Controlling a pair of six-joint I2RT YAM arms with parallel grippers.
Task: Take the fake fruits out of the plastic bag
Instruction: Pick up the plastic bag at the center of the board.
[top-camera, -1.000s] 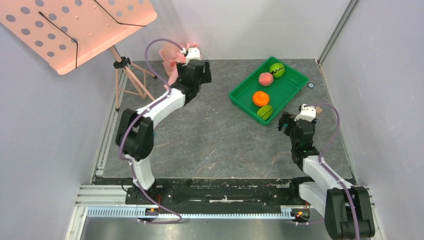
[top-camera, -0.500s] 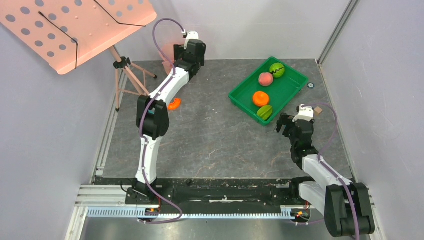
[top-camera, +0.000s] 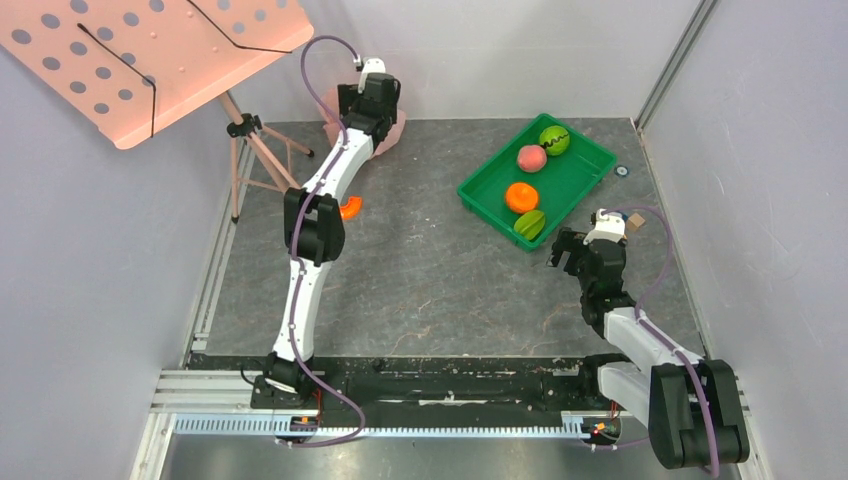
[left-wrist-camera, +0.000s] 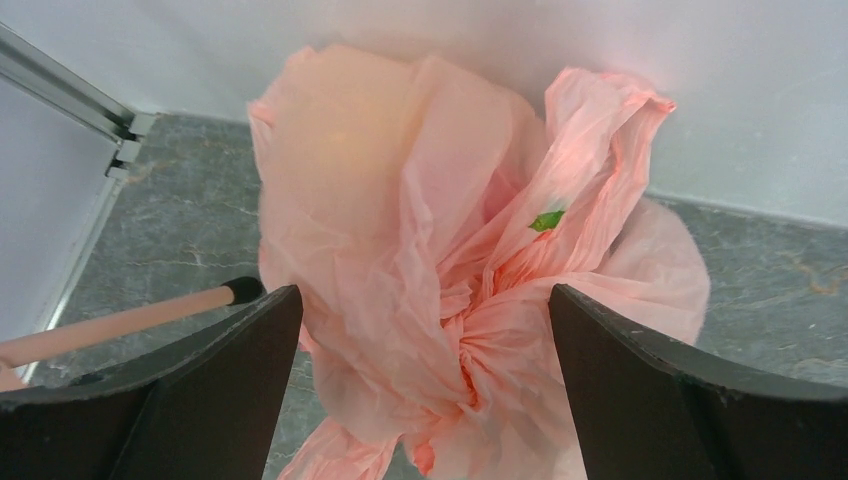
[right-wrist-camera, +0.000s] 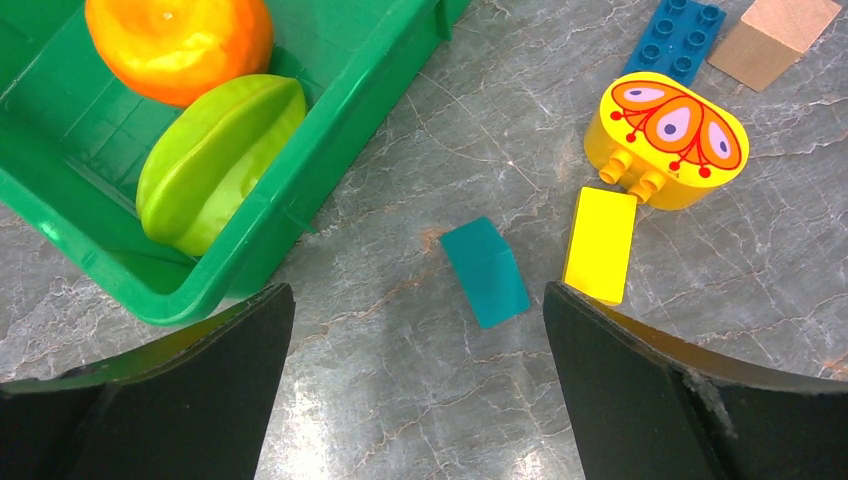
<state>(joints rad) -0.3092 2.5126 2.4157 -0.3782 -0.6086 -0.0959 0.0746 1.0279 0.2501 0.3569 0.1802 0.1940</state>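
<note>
The pink plastic bag (left-wrist-camera: 440, 230) lies crumpled against the back wall. In the top view it (top-camera: 393, 136) is mostly under my left arm. My left gripper (left-wrist-camera: 425, 300) is open, with its jaws on either side of the bag's bunched middle and apart from it. It sits at the far back in the top view (top-camera: 363, 102). A small green patch (left-wrist-camera: 546, 220) shows among the folds, and the fruits inside are otherwise hidden. My right gripper (right-wrist-camera: 415, 310) is open and empty over bare table, at the right in the top view (top-camera: 568, 250).
A green tray (top-camera: 580, 170) holds a green ball (top-camera: 554, 139), peach (top-camera: 531, 158), orange (right-wrist-camera: 180, 40) and starfruit (right-wrist-camera: 215, 165). Toy blocks (right-wrist-camera: 485, 272) lie near my right gripper. A small orange object (top-camera: 349, 207) lies beside my left arm. The pink music stand (top-camera: 150, 60) has a leg (left-wrist-camera: 130, 318) near the bag.
My left arm has stretched out toward the back wall and its gripper now sits over the bag. The orange object came into view. The right arm has barely moved.
</note>
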